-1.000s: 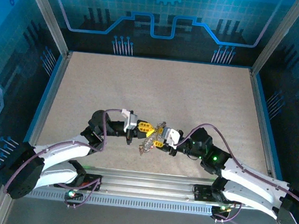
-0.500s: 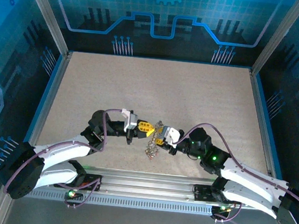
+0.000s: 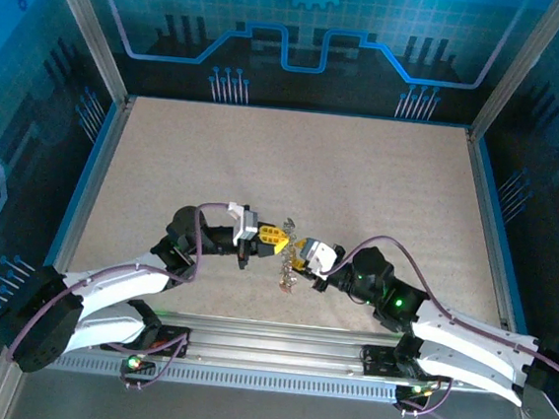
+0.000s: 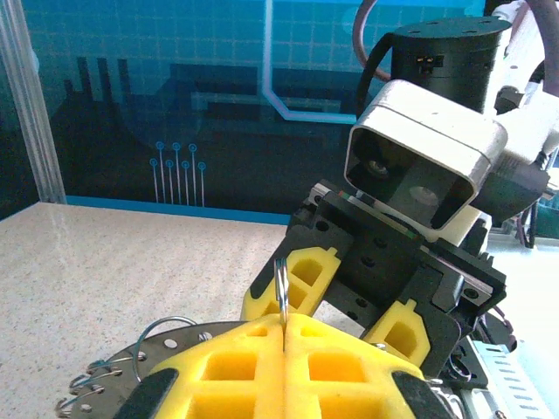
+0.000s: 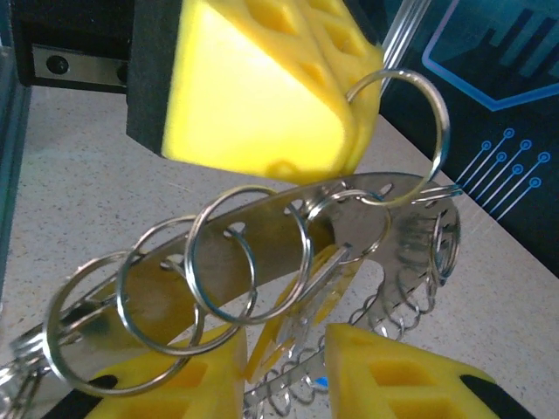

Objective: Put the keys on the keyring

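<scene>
While the left claw point(image 4: 284, 340) stays clamped flat on 1 small split ring point(image 4: 281, 288), which stands edge-on between its yellow pads, the keyring point(image 5: 262, 218) hangs from that ring above the table point(image 3: 265, 159), between the 2 claws. It reads as a curved silver band threaded with several more rings and fringed with wire loops. Over the last second the bundle has swung from a slant under the left claw to hang nearly straight down, and the right claw point(image 5: 284, 371) has stayed almost in place, turning slightly while narrowing. Its 2 fingers now stand apart on either side of the dangling pieces, open, and I cannot tell whether either pad touches metal. A pale yellow translucent piece point(image 5: 297, 319) hangs in that gap, perhaps a key tag. This looks like the right claw settling a second hold to steady the keyring; no key looks ready to thread yet.
</scene>
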{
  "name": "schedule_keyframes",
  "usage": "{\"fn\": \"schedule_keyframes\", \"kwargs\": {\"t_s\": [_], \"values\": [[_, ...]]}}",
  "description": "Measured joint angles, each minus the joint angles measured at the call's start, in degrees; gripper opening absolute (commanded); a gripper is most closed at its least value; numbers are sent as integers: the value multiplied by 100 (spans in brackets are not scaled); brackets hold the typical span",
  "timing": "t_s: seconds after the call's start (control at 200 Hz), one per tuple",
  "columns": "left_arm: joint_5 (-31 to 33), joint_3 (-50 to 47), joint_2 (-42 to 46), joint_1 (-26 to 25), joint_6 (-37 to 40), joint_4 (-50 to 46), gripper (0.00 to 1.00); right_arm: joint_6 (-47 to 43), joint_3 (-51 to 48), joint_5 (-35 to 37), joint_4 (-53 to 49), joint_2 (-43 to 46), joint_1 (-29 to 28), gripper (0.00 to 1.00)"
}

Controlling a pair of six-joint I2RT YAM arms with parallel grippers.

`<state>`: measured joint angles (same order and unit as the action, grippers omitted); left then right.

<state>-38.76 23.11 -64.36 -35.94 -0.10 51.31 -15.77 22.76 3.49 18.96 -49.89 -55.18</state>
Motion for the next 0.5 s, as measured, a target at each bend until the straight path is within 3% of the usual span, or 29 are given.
{"fn": "schedule_keyframes", "kwargs": {"t_s": [0.13,0.34,0.5], "values": [[2,-4,0,0,0,0,0,20,-28,214,70,0,-4,24],[2,-4,-4,0,0,2,0,15,-28,321,260,-2,-4,24],[2,-4,-20,0,0,2,0,15,-31,363,302,-44,-7,17]]}}
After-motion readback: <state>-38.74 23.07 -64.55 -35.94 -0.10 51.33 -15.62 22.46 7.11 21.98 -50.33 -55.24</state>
